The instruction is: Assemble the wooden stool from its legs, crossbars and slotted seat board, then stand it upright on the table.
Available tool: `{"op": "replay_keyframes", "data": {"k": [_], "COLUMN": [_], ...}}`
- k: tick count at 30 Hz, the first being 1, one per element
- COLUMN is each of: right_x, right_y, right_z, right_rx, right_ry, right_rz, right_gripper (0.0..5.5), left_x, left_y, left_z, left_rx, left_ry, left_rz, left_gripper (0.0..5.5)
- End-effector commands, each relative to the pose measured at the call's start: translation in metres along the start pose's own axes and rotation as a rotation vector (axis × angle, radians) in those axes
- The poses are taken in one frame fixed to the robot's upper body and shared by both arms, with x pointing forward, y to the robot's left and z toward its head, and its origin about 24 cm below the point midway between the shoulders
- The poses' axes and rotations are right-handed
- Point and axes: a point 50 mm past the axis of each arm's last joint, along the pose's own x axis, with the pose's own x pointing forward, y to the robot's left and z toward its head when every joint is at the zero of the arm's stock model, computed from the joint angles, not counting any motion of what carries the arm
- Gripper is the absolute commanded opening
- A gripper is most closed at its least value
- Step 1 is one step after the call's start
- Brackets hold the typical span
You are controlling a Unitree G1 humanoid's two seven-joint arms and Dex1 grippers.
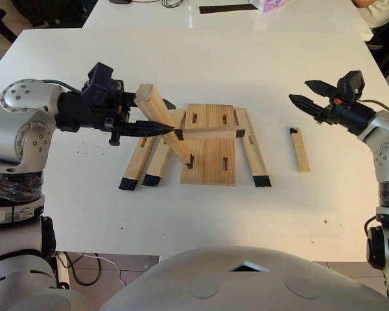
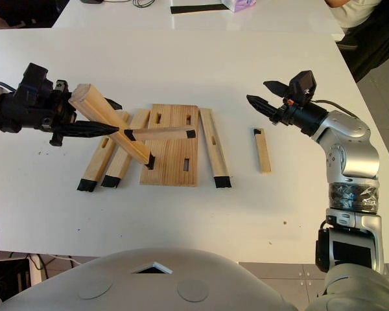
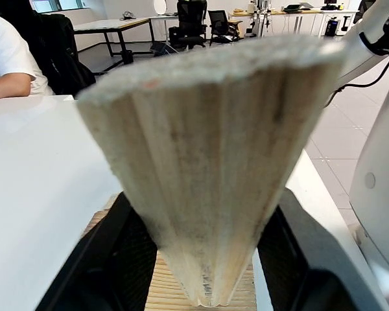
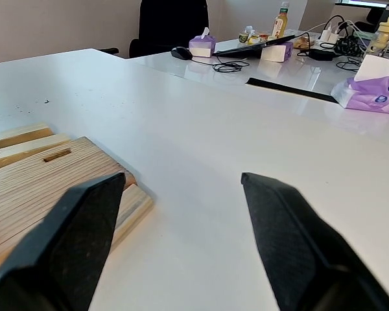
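From my seat the white table [image 1: 246, 65] gives plenty of bare room beyond the slotted seat board [image 1: 211, 152] and on the near side of it, with the table's edges well away from the board on all sides. Just left of the board lie a pair of legs [image 1: 140, 155] side by side, and a third leg [image 1: 253, 148] lies along the board's right edge. Further right of the board sits a short crossbar [image 1: 301, 150], apart from the rest. My left gripper [image 1: 163, 118] is clamped on a tilted leg [image 1: 152, 103] whose black-tipped lower end rests on the board's left part. A thin crossbar [image 1: 211, 133] juts from that leg, in the air above the board. My right gripper [image 1: 306, 92] hovers right of the board, beyond the short crossbar, fingers spread wide, holding nothing
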Motion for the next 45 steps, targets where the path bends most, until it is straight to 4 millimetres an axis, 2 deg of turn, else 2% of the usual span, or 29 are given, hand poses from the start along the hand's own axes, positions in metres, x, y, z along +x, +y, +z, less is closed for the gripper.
{"op": "replay_keyframes", "data": {"k": [1, 13, 23, 26, 34, 40, 45], "right_x": [0.0, 0.003, 0.006, 0.007, 0.0, 0.002, 0.005], "right_y": [0.001, 0.004, 0.012, 0.016, 0.031, 0.04, 0.043], "right_z": [0.002, 0.001, -0.002, -0.004, -0.016, -0.02, -0.022], "right_rx": [0.004, 0.016, 0.038, 0.048, 0.092, 0.119, 0.131], "right_ry": [0.0, -0.004, -0.013, -0.019, -0.026, -0.041, -0.048], "right_rz": [0.01, 0.015, 0.026, 0.02, -0.011, -0.033, -0.048], "right_gripper": [3.3, 3.3, 3.3, 3.3, 3.3, 3.3, 3.3], "left_x": [0.001, 0.013, 0.012, 0.016, 0.018, 0.013, 0.014], "left_y": [0.001, 0.006, 0.011, 0.006, -0.025, -0.029, -0.023], "left_z": [-0.003, -0.004, -0.014, -0.016, -0.034, -0.045, -0.05], "left_rx": [0.004, 0.015, 0.046, 0.072, 0.034, -0.03, -0.037], "left_ry": [0.022, 0.013, 0.086, 0.074, 0.133, 0.205, 0.258], "left_rz": [-0.008, -0.061, -0.046, -0.007, 0.065, 0.012, -0.072], "left_gripper": [2.05, 2.05, 2.04, 2.04, 2.04, 2.04, 2.04]}}
